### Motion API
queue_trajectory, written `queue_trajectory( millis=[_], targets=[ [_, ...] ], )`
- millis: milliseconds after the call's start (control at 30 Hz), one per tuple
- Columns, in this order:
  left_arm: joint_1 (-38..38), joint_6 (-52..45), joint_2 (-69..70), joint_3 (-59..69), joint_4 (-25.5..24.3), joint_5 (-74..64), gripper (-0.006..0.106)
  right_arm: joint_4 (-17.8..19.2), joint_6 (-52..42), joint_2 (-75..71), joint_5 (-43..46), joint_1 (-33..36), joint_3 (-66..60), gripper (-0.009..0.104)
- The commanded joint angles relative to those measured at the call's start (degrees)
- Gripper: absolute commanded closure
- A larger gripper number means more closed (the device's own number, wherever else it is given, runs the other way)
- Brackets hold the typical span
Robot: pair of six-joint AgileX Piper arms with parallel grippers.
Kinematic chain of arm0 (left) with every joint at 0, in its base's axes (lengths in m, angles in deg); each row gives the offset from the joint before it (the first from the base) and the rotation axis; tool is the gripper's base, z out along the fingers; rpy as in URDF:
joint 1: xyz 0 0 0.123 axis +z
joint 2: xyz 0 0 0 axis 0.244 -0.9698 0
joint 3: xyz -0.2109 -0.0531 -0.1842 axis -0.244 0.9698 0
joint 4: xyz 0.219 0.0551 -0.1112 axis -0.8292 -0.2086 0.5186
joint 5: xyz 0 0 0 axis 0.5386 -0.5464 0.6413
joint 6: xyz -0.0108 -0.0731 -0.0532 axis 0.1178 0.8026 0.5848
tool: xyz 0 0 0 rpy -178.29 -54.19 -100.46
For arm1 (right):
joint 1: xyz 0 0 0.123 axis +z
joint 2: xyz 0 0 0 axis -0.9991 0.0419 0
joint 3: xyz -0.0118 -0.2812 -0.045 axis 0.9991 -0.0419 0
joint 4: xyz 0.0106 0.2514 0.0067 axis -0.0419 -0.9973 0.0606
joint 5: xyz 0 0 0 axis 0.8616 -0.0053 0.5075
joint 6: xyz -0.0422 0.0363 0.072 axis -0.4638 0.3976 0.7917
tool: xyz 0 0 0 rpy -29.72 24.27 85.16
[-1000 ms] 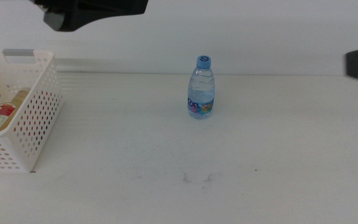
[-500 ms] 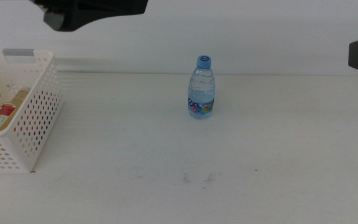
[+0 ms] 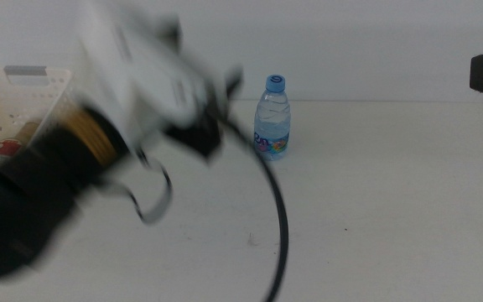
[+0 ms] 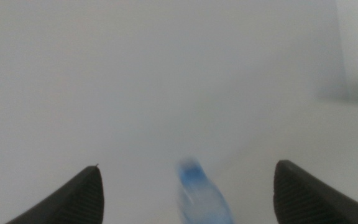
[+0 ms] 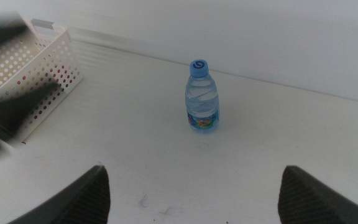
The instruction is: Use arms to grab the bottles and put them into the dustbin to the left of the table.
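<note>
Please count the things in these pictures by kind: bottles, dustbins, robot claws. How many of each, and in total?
Bottles: 2, the upright water bottle on the table and a juice bottle lying in the dustbin.
Dustbins: 1, the white dustbin.
Claws: 2, left claw and right claw, both open.
Total: 5

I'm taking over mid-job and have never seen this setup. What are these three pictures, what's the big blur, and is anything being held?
The overhead picture looks down on a white table. The big blur is the left arm swinging in toward the small blue-capped water bottle, which stands upright. Its claw cannot be made out there. The other two pictures come from cameras on each wrist. The left claw is open, the bottle blurred between its dark jaws, not gripped. The right claw waits, open and empty, facing the same bottle. The white perforated dustbin sits at the table's left, with a yellow-juice bottle in it.
</note>
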Motion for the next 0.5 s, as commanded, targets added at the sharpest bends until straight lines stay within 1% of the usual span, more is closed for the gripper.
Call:
queue_trajectory(
  millis=[0, 100, 300, 467],
  targets=[
    [0.63, 5.00, -6.70, 6.45, -0.69, 17.24, 0.007, 0.36, 0.03, -0.20, 0.59, 0.16, -0.13, 0.007],
    [0.72, 10.18, -17.85, 7.93, -0.12, 23.76, 0.007, 0.36, 0.03, -0.20, 0.59, 0.16, -0.13, 0.007],
    [0.72, 11.68, -37.80, 5.29, -0.24, 46.01, 0.007, 0.36, 0.03, -0.20, 0.59, 0.16, -0.13, 0.007],
    [1.20, 17.25, -45.80, -1.40, -2.25, 46.01, 0.007, 0.36, 0.03, -0.20, 0.59, 0.16, -0.13, 0.007]
  ],
)
